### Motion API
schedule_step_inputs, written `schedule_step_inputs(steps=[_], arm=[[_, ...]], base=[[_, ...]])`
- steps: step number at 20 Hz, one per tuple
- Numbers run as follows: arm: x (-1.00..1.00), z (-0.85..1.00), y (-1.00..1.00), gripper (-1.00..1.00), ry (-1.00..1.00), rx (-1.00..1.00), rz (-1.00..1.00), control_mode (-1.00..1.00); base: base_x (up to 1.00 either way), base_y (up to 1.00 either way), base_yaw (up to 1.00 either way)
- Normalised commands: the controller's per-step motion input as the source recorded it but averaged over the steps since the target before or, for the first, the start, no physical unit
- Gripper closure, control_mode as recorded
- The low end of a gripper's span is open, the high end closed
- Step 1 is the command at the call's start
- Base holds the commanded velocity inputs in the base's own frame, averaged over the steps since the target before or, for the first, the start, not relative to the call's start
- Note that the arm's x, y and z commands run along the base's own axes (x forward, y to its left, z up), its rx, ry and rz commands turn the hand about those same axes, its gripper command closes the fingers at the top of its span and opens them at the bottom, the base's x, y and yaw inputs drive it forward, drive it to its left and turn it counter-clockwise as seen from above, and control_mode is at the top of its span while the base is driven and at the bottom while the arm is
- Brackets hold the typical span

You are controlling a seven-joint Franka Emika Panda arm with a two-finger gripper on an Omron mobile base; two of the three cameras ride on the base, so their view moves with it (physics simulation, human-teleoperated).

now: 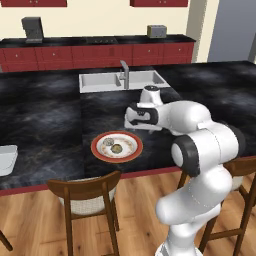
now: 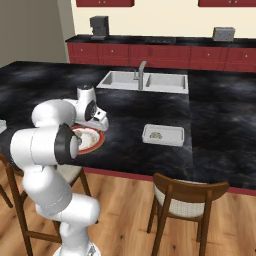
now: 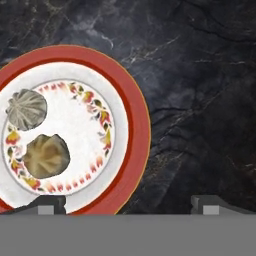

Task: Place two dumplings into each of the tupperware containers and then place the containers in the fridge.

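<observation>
Hand view: gripper (image 3: 129, 205) spread wide, empty, above red-rimmed plate (image 3: 137, 125) edge, offset from two dumplings (image 3: 26, 109); nearer tupperware container (image 2: 163, 135) probably already holds dumplings

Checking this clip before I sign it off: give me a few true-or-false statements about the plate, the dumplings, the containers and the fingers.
1. Two dumplings lie on the red-rimmed plate. True: a grey one and a tan one.
2. The fingers are shut on a dumpling. False: they stand wide open and hold nothing.
3. The container right of the plate already has something in it. True: small lumps lie inside, too small to count.
4. The plate sits in the sink. False: it sits on the dark counter, near its front edge.
5. Both containers sit side by side. False: the other container lies far off on the plate's other side.
</observation>
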Motion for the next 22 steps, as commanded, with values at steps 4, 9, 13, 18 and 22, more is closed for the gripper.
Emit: schedule_step_inputs(steps=[4,9,13,18,22], arm=[[-0.01,-0.04,0.78,-1.00,0.02,-0.03,0.00,-1.00],[-0.05,-0.20,0.50,-1.00,0.01,0.00,0.00,-1.00],[0.00,-0.40,0.40,-1.00,0.00,0.00,0.01,-1.00],[0.17,-0.32,0.10,-1.00,0.00,0.00,0.07,-1.00],[0.15,-0.40,0.12,-1.00,0.00,0.00,0.05,-1.00]], base=[[0.00,0.00,0.00],[0.00,0.00,0.00],[0.00,0.00,0.00],[0.00,0.00,0.00],[0.00,0.00,0.00]])
